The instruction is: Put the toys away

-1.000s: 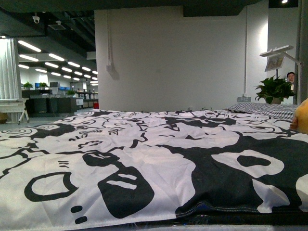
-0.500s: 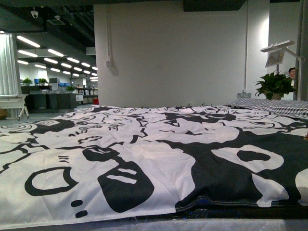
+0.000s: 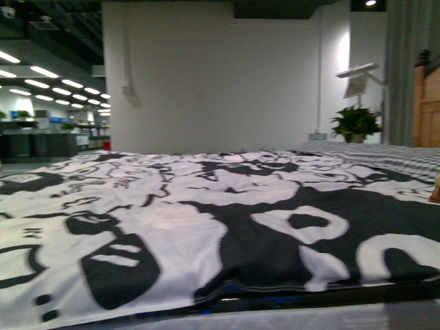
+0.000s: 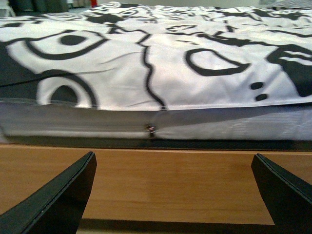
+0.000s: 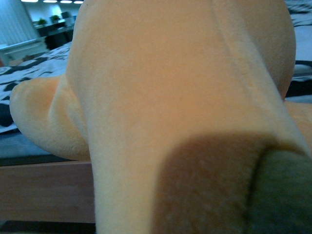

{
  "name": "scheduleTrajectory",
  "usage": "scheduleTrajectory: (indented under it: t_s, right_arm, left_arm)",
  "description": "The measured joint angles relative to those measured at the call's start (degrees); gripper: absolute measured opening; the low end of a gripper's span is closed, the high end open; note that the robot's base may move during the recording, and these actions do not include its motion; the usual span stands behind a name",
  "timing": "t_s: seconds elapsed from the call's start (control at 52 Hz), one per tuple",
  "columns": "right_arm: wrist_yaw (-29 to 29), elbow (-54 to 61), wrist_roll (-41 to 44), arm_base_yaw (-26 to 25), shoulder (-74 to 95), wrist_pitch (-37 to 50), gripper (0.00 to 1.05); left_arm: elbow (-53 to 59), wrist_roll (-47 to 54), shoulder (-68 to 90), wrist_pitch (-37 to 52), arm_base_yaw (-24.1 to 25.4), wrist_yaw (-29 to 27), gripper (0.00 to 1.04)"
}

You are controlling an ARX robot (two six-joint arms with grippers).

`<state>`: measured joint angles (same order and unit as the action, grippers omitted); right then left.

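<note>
Left hand (image 4: 173,157): released, fingers wide apart with nothing between them, facing the wooden bed frame (image 4: 161,180).
Bed cover (image 3: 206,227): black-and-white print, spread over the bed.
Plush toy (image 5: 161,87): yellow-orange, at the bed's edge. It fills the right wrist view and shows as a sliver at 3 o'clock in the front view.
Right hand (image 5: 287,195): dark blur against the toy; grip cannot be told.

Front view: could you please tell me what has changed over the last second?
The view has swung right: the white wall, the potted plant and the patterned bedspread all slid left, and a wooden headboard came in at the right edge. The plush toy is a mere sliver there now. The bedspread lies flat as before.
</note>
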<state>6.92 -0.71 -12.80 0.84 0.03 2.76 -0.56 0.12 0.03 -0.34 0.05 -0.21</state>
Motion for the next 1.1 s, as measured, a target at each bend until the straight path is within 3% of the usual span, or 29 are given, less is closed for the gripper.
scheduleTrajectory:
  t_s: [1.096]
  right_arm:
    - [-0.5,0.0,0.1,0.0,0.0,-0.2,0.22]
  left_arm:
    - [0.0,0.0,0.0,0.0,-0.1,0.2,0.99]
